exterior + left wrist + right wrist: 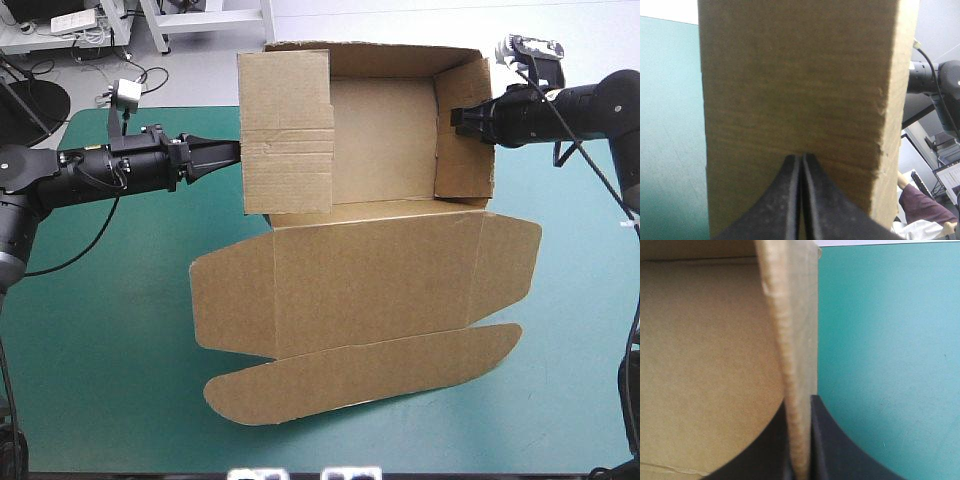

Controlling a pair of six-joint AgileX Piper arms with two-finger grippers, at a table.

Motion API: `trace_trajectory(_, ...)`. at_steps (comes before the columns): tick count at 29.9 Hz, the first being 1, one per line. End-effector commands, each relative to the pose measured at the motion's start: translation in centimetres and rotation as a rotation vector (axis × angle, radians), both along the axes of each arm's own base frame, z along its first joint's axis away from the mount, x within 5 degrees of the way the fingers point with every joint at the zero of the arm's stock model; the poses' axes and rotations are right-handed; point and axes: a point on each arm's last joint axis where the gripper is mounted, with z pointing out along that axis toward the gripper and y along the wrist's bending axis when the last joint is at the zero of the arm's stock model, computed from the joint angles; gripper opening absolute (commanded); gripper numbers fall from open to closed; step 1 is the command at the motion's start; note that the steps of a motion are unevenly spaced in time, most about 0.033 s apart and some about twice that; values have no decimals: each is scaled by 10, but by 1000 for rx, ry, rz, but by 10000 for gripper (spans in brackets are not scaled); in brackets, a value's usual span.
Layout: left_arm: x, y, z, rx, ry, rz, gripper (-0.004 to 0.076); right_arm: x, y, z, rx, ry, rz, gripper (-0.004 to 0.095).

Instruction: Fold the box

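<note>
1 brown box [385, 135], far-middle of the teal-green surface [120, 350], lid [370, 280] flat toward the near edge. 1 left tool [234, 152], clenched, tip against the left wall [288, 130], apparently propping it. 1 right tool [456, 118], gripping the right wall [466, 160], likely keeping it upright.

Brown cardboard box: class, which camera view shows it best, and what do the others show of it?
High view: the whole brown cardboard box, walls raised, lid lying flat. Left wrist view shows one wall's outer face ahead of the shut left gripper; right wrist view shows a wall edge between the fingers of the right gripper.
</note>
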Motion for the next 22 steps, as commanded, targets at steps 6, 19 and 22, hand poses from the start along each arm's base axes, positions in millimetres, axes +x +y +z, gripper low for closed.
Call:
trace_trajectory(6, -21, -10, 22, -36, -109, -108, 100, -3, 4, 20, 90, -81, -26, -16)
trace_trajectory(19, -22, -15, 22, -23, -150, -135, 368, -2, 33, 19, 50, -125, 16, -16)
trace_trajectory(22, -21, -15, 20, 8, -147, -125, 368, -2, 37, 19, 46, -129, 23, -16)
